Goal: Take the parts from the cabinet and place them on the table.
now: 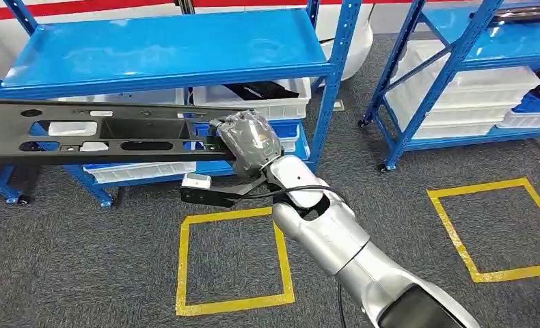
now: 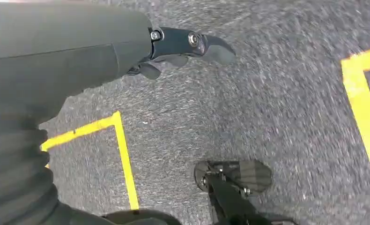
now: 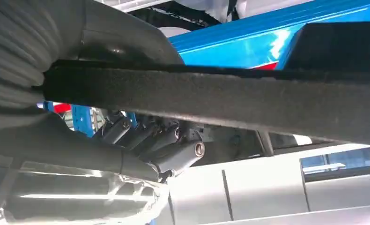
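Now the right robot hand [image 1: 250, 140] grasps the long black part [image 1: 103, 131] at one end; its long axis runs leftward, level, before the blue cabinet [image 1: 165, 51]

The long part [image 1: 110, 133] lies crosswise in front of the near rack [image 1: 165, 51], level with the space under its top shelf, running from the picture's left edge to the right hand [image 1: 252, 140], which grips its right end. Bins [image 1: 267, 102] sit on the rack's lower shelves, behind the part. A 2nd rack [image 1: 472, 61] stands to the right — bins stacked in it too. On the floor [image 1: 390, 205] lie 2 taped squares: one [image 1: 233, 260] below the hand, one [image 1: 493, 229] before the 2nd rack. The left hand [image 2: 183, 47] hangs over the floor.
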Tool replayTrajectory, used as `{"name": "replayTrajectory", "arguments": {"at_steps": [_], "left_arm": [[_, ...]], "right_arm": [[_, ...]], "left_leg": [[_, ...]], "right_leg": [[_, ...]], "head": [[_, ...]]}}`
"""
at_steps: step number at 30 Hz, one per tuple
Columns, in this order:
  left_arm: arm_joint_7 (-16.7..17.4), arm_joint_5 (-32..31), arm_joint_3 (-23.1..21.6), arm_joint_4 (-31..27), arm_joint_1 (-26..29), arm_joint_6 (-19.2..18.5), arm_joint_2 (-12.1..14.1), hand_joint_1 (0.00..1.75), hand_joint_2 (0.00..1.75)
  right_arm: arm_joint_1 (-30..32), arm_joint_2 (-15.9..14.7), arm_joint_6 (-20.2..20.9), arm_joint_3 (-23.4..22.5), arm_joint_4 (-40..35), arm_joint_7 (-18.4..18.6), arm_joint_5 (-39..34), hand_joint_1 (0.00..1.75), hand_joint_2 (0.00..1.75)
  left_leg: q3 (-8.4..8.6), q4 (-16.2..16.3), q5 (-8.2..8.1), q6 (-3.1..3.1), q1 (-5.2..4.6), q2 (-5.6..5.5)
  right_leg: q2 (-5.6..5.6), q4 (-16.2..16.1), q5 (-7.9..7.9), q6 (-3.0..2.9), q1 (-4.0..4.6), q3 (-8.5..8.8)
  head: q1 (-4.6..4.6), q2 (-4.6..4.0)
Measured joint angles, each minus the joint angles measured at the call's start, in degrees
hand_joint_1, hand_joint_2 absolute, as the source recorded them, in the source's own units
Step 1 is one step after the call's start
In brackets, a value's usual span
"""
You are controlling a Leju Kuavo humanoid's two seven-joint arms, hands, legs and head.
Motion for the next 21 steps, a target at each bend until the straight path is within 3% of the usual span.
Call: {"name": "replayTrajectory", "arguments": {"at_steps": [1, 2, 4, 5, 6, 7, 8, 10, 11, 12, 15, 16, 17, 19, 20, 21], "left_arm": [[0.0, -0.1, 0.0, 0.0, -0.1, 0.0, 0.0, 0.00, 1.75], [0.0, -0.2, 0.0, 0.0, -0.2, 0.0, 0.0, 0.00, 1.75], [0.0, -0.3, 0.0, 0.0, -0.3, 0.0, 0.0, 0.00, 1.75], [0.0, -0.4, 0.0, 0.0, -0.3, 0.0, 0.0, 0.00, 1.75], [0.1, -0.4, 0.1, 0.0, -0.3, 0.0, 0.0, 0.00, 1.75], [0.1, -0.4, 0.1, 0.0, -0.3, 0.0, -0.1, 0.00, 1.75], [0.1, -0.4, 0.1, 0.0, -0.3, 0.0, 0.0, 0.00, 1.75], [0.1, -0.5, 0.2, 0.0, -0.4, 0.0, -0.1, 0.00, 1.75], [0.1, -0.5, 0.2, -0.1, -0.4, 0.0, 0.0, 0.00, 1.75], [0.1, -0.5, 0.2, -0.1, -0.4, 0.0, 0.0, 0.00, 1.75], [0.1, -0.6, 0.2, -0.1, -0.4, 0.0, 0.1, 0.00, 1.75], [0.0, -0.6, 0.3, -0.1, -0.4, 0.0, 0.2, 0.00, 1.75], [0.0, -0.7, 0.3, -0.1, -0.4, 0.0, 0.4, 0.00, 1.75], [0.0, -0.9, 0.3, -0.1, -0.4, 0.0, 0.3, 0.00, 1.75], [0.0, -1.0, 0.3, -0.1, -0.4, 0.0, 0.4, 0.00, 1.75], [0.0, -1.0, 0.3, -0.1, -0.3, 0.0, 0.4, 0.00, 1.75]], "right_arm": [[0.0, -0.1, 0.0, 0.0, 0.0, 0.0, 0.1, 1.75, 1.75], [0.0, -0.2, 0.1, -0.1, 0.0, 0.0, 0.1, 1.75, 1.75], [0.1, -0.4, 0.1, -0.2, 0.0, 0.0, 0.2, 1.75, 1.75], [0.1, -0.5, 0.1, -0.2, 0.0, 0.0, 0.2, 1.75, 1.75], [0.2, -0.6, 0.1, -0.2, 0.0, 0.0, 0.2, 1.75, 1.75], [0.4, -0.7, 0.1, -0.2, 0.0, 0.0, 0.3, 1.75, 1.75], [0.4, -0.7, 0.1, -0.2, 0.0, 0.1, 0.3, 1.75, 1.75], [0.3, -0.6, 0.1, -0.3, 0.0, 0.1, 0.3, 1.75, 1.75], [0.3, -0.4, 0.1, -0.4, -0.1, 0.1, 0.3, 1.75, 1.75], [0.2, -0.2, 0.1, -0.4, -0.2, 0.1, 0.2, 1.75, 1.75], [0.4, -0.5, 0.1, -0.5, -0.2, -0.1, 0.3, 1.75, 1.75], [0.4, -0.4, 0.1, -0.5, -0.2, -0.1, 0.7, 1.75, 1.75], [0.3, -0.4, 0.1, -0.4, -0.2, -0.1, 1.1, 1.75, 1.75], [0.4, -0.4, 0.1, -0.3, -0.2, -0.3, 2.1, 1.75, 1.75], [0.4, -0.4, 0.1, -0.2, -0.2, -0.4, 2.6, 1.75, 1.75], [0.5, -0.5, 0.1, -0.1, -0.2, -0.4, 2.8, 1.75, 1.75]], "left_leg": [[-0.33, -0.2, 0.77, 0.67, 0.25, 0.44], [-1.13, -0.3, 1.47, 1.38, 0.25, 0.45], [-2.88, -0.3, 2.80, 1.47, 0.24, 0.42], [-3.89, -0.2, 3.49, 1.34, 0.25, 0.45], [-4.67, -0.2, 4.11, 1.18, 0.29, 0.47], [-5.39, -0.2, 4.68, 0.96, 0.35, 0.48], [-6.09, -0.2, 5.23, 0.67, 0.44, 0.47], [-7.01, 0.0, 6.28, -0.15, 0.63, 0.43], [-7.45, -0.1, 6.70, -0.68, 0.39, 0.45], [-7.53, -0.3, 7.23, -1.20, 0.43, 0.51], [-7.62, -1.0, 8.58, -2.38, 0.88, 0.49], [-8.17, -0.4, 7.75, -2.52, 1.33, 0.50], [-8.72, 1.2, 5.73, -2.45, 1.30, 0.55], [-11.77, 10.5, -0.37, -2.55, 1.12, 0.40], [-13.07, 14.7, -2.33, -2.58, 1.10, 0.39], [-13.53, 17.1, -3.27, -2.49, 1.07, 0.40]], "right_leg": [[0.13, 0.9, -1.13, 0.00, -0.53, -0.76], [0.44, 3.5, -3.65, -0.30, -0.56, -2.17], [0.58, 12.8, -8.86, -0.65, -1.03, -5.41], [0.58, 17.3, -10.88, -0.45, -1.16, -6.58], [0.58, 18.9, -11.67, 0.05, -1.34, -6.34], [0.57, 17.5, -11.58, 0.52, -1.57, -4.63], [0.57, 13.6, -10.99, 1.07, -1.75, -1.34], [0.54, 2.0, -9.30, 1.95, -2.35, 7.09], [0.60, -0.3, -9.67, 1.60, -2.07, 7.68], [0.89, -0.3, -8.84, 0.93, -1.48, 7.76], [0.87, 0.1, -7.82, -0.70, -1.50, 6.64], [0.78, 0.0, -7.27, -1.41, -2.27, 6.93], [0.76, 0.0, -6.93, -1.99, -2.07, 6.65], [0.33, 0.0, -6.36, -2.83, -1.48, 5.99], [0.16, 0.0, -6.12, -3.07, -1.10, 5.72], [-0.09, 0.0, -5.97, -3.14, -0.76, 5.48]], "head": [[-0.11, 0.00], [0.24, 0.00], [0.33, 0.00], [0.39, 0.00], [0.37, 0.00], [0.35, 0.00], [0.39, 0.00], [0.37, 0.00], [0.40, 0.00], [0.28, 0.00], [0.39, 0.00], [0.29, 0.00], [0.31, 0.00], [0.26, 0.00], [0.20, 0.00], [0.26, 0.00]]}}
